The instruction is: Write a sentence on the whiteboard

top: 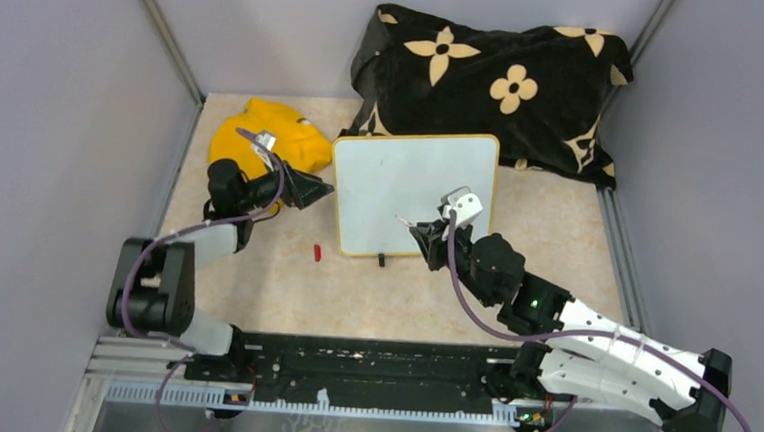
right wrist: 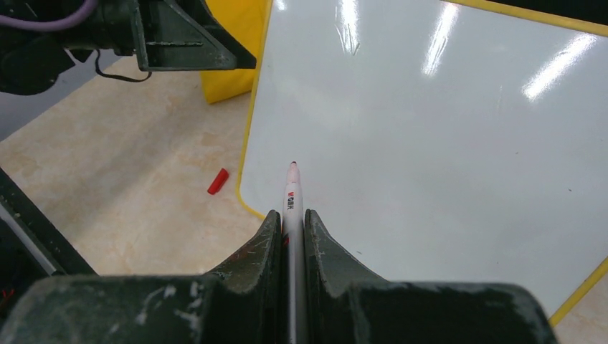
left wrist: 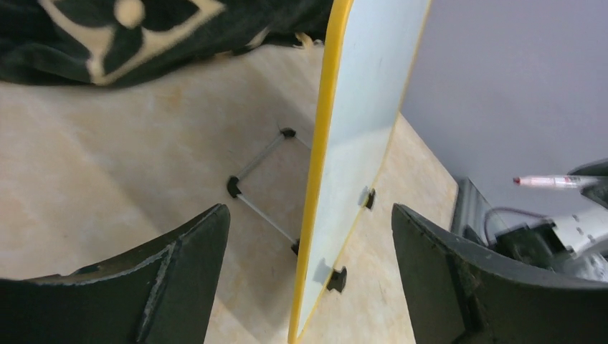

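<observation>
— Now, whiteboard: where?
— Mid-table, standing on edge and leaning back on a wire stand. Yellow rim, with black clip feet along its bottom edge. The face is white, with streaks of glare in the right wrist view.
— Left gripper?
— At the board's left edge, as seen from the arms. The jaws are wide apart. In the left wrist view the yellow rim runs up between the two fingers, and neither pad touches it. It holds nothing.
— Right gripper?
— In front of the board, toward its lower left. The jaws are pinched tight on a marker, white barrel with red print, tip pointing at the board's face.
— Tip on the surface?
— From the right wrist view I cannot tell; the tip overlaps the face just inside the lower left corner. In the left wrist view the red tip shows apart from the face, with grey wall behind it.
— Loose items?
— A red cap lies on the table just off the board's lower left corner, apart from the rim. A yellow cloth is bunched left of the board and behind it, beyond the left gripper. A black blanket with tan flowers is heaped directly behind the board.
</observation>
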